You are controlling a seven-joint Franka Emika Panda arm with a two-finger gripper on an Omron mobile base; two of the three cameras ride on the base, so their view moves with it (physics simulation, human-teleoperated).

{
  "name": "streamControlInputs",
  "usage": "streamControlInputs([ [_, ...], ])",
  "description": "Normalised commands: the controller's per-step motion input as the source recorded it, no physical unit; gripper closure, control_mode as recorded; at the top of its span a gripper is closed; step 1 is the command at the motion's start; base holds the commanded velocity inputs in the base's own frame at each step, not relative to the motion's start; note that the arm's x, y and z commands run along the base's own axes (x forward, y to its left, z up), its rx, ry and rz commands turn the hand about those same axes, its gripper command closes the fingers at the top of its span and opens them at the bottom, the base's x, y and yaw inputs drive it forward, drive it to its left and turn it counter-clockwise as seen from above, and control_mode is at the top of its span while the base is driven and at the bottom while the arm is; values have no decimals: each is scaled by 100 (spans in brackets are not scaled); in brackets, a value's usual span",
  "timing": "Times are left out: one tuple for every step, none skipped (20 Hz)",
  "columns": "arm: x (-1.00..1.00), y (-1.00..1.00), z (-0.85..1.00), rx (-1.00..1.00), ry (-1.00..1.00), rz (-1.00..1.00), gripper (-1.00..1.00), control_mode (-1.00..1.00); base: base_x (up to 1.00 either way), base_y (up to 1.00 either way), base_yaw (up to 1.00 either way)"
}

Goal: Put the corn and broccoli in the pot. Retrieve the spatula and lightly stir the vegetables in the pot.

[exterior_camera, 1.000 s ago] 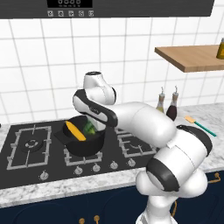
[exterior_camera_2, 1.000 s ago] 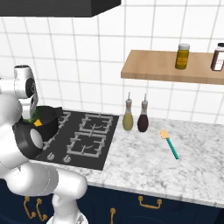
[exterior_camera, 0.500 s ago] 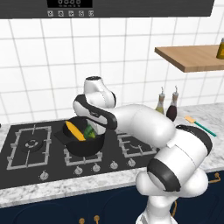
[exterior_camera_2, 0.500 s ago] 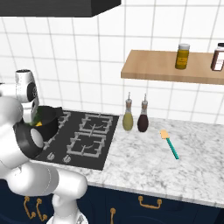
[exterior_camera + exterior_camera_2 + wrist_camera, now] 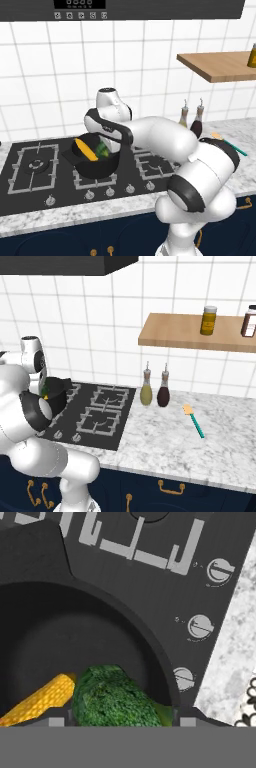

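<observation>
The black pot [image 5: 95, 169] stands on the middle burner of the stove. The yellow corn [image 5: 85, 150] lies inside it, also at the lower left of the hand view [image 5: 40, 699]. My gripper [image 5: 122, 719] hangs in the pot's mouth, its jaws closed against both sides of the green broccoli [image 5: 117, 694], which sits beside the corn [image 5: 103, 150]. The pot's dark wall [image 5: 60, 632] curves behind both vegetables. The spatula [image 5: 194, 419], teal-handled with an orange blade, lies on the marble counter to the right [image 5: 229, 143], far from my hand.
Two bottles [image 5: 146, 391] [image 5: 163, 390] stand at the wall between stove and spatula. A wooden shelf [image 5: 170, 336] with jars hangs above them. Stove knobs [image 5: 200, 626] run along the front edge near the pot. My arm arches over the right burners.
The hand holding the broccoli has barely shifted over the pot. Corn, pot and spatula have stayed where they were.
</observation>
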Motion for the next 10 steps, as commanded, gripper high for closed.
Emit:
streamControlInputs([
  [21, 10, -5, -2, 0, 0, 100, -100, 0, 0, 0],
  [21, 13, -6, -3, 0, 0, 100, -100, 0, 0, 0],
  [23, 12, -6, -3, 0, 0, 100, -100, 0, 0, 0],
  [22, 13, -6, -3, 0, 0, 100, -100, 0, 0, 0],
  [22, 14, -6, -4, 0, 0, 100, -100, 0, 0, 0],
  [21, 11, -4, -3, 0, 0, 100, -100, 0, 0, 0],
  [18, 9, -3, -3, 0, 0, 100, -100, 0, 0, 0],
  [19, 9, -3, -4, 0, 0, 100, -100, 0, 0, 0],
  [19, 3, -1, -3, 0, 0, 100, -100, 0, 0, 0],
  [19, 0, -1, -1, 0, 0, 100, -100, 0, 0, 0],
])
